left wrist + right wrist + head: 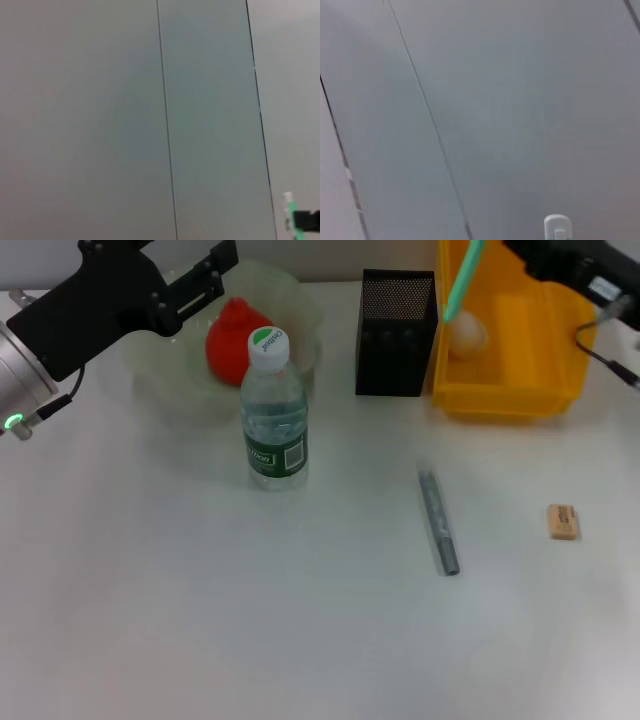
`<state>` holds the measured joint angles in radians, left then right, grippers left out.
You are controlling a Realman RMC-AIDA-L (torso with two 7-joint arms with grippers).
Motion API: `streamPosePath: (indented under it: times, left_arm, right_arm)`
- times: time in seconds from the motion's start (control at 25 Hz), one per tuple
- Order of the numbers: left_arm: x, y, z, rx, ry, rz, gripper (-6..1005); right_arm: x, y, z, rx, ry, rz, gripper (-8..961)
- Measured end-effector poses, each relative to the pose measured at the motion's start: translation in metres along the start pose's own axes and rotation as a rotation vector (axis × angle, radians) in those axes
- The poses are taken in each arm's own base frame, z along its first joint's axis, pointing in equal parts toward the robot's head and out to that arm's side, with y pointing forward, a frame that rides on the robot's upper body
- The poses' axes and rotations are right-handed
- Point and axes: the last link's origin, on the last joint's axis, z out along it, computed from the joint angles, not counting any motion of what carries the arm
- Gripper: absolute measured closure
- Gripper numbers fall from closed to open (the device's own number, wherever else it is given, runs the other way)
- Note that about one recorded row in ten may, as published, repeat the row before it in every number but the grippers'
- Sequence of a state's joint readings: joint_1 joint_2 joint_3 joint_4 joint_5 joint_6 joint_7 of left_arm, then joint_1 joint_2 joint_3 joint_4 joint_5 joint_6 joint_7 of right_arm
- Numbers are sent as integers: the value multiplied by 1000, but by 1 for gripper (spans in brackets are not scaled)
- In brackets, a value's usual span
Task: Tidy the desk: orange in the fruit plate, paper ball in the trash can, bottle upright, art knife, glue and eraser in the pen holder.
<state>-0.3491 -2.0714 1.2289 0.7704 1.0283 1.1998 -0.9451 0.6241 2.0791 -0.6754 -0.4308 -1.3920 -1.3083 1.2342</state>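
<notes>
Art knife (438, 522) nearest; paper ball (465, 333) blurred in trash can (520, 380); green pen in right hand, left hand empty.

The rough red-orange ball (232, 340) is held in the ruffled pale-green bowl (160, 380) at far left, behind the upright clear plastic bottle (272, 415). The black mesh cup (396, 335) is flanked on its right by the yellow plastic bin (520, 380), which contains the crumpled white paper wad (465, 335). The grey pen-like stick (438, 521) and the tan block eraser (563, 521) are placed nearer, on the white counter (300, 620).

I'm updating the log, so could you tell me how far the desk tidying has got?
Done: orange in the fruit plate, paper ball in the trash can, bottle upright. Green pen in right hand. Left: eraser and grey art knife, both outside the pen holder.
</notes>
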Motion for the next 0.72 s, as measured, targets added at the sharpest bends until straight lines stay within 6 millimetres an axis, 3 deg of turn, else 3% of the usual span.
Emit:
streamPosePath:
  times: [0.16, 0.4, 0.72]
  left_arm:
    - [-1, 1, 1, 1, 13, 1, 330]
    - [-6, 2, -3, 6, 12, 8, 330]
    - [-10, 1, -6, 19, 8, -5, 330]
  right_arm:
    - [11, 2, 27, 26, 42, -93, 768]
    - [12, 6, 59, 43, 80, -225, 764]
    - [11, 3, 75, 77, 120, -324, 758]
